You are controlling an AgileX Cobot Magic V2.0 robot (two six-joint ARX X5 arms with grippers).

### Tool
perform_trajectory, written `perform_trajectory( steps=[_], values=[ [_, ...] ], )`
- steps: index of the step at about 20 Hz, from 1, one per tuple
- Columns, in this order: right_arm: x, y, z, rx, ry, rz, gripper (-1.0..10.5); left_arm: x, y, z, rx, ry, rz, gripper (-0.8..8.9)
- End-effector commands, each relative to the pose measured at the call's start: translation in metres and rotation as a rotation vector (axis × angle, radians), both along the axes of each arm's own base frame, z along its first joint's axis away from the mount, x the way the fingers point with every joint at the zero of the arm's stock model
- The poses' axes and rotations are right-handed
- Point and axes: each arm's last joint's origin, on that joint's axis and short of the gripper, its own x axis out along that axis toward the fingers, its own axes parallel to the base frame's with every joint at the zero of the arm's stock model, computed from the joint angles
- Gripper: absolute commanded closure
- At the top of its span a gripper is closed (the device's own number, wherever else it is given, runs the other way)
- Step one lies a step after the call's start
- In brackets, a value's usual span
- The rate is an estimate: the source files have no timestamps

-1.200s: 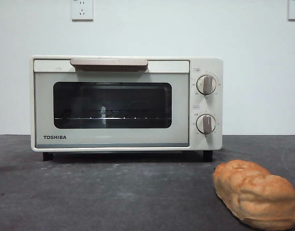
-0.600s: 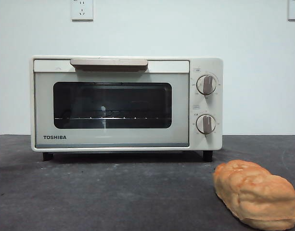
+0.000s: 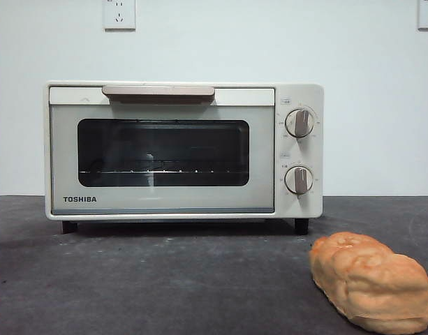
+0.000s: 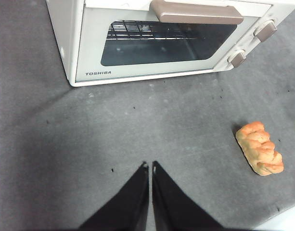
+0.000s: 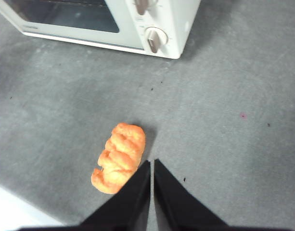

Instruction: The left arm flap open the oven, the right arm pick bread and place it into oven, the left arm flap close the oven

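Nothing done yet: oven (image 4: 157,41) door shut, well ahead of left gripper (image 4: 150,166), fingers clenched, empty. Bread (image 5: 119,157) on surface just beside right gripper (image 5: 152,162), likewise clenched.

The left end effector (image 4: 148,166) is plain matte black: two flat, wedge-shaped jaws that widen from narrow pointed tips into broad angular bases. The right end effector (image 5: 150,162) has the same build and colour. No cables, screws or markings show on either.
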Motion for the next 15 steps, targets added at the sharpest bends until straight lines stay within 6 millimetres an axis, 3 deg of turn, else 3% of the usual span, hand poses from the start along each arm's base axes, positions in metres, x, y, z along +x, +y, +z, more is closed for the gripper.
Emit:
perform_trajectory(
  steps=[1, 5, 15],
  values=[
    [0.0, 0.001, 0.004, -0.002, -0.021, 0.015, 8.7, 0.0, 0.0, 0.006, 0.01, -0.03, -0.018, 7.97],
    [0.0, 0.001, 0.004, 0.01, -0.012, 0.001, 5.5, 0.0, 0.0, 0.006, 0.01, -0.031, -0.018, 7.97],
    [0.011, 0.009, -0.002, 0.063, 0.091, 0.025, 5.4, 0.0, 0.0, 0.006, 0.01, -0.032, -0.018, 7.97]
  ],
)
